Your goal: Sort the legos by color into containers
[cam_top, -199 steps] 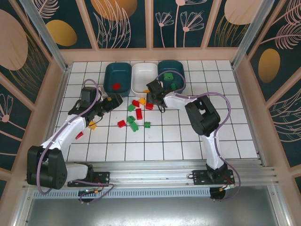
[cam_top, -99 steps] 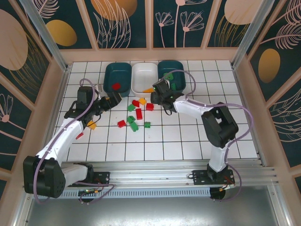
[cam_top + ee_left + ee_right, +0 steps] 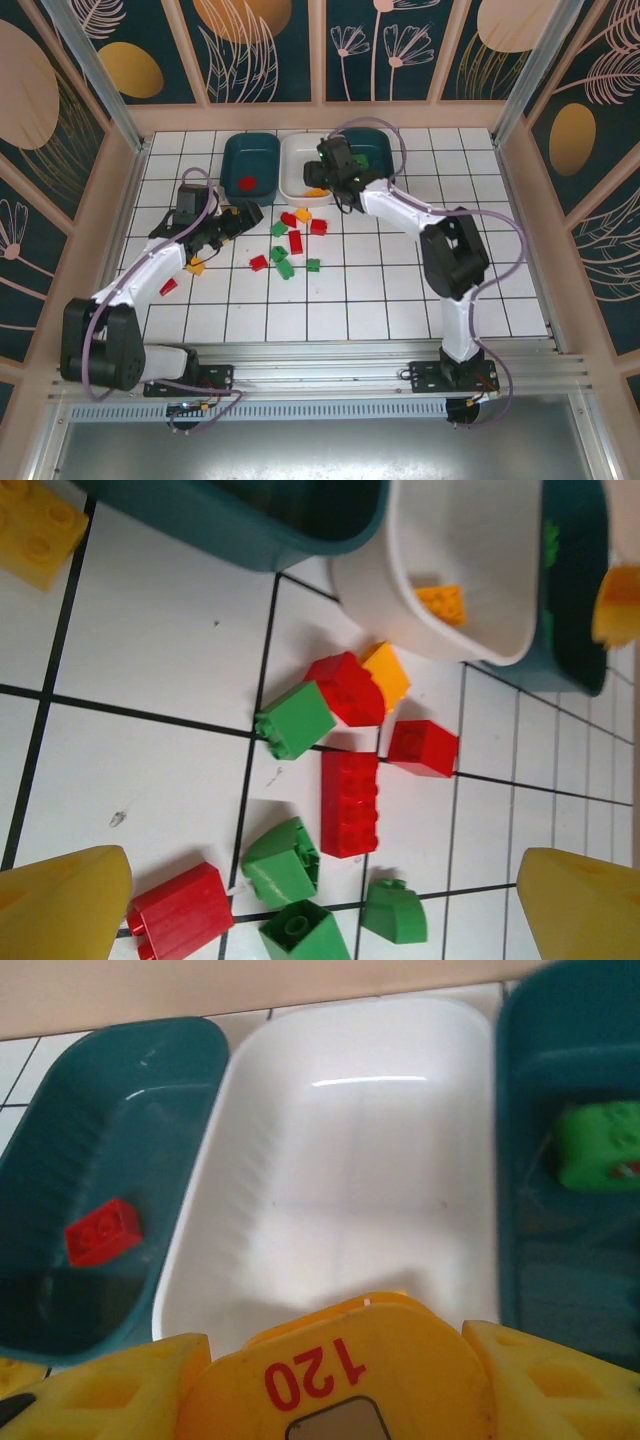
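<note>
Hovering: right gripper clamped on yellow brick, above white tray near end
Tray axis: runs away from that gripper
Left gripper: spread apart, over loose legos

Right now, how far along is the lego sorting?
Done: a red brick in the left teal tray, a green brick in the right teal tray, an orange brick in the white tray. In hand: the right tool holds a yellow brick over it. Left: many loose bricks on the tiles.
</note>
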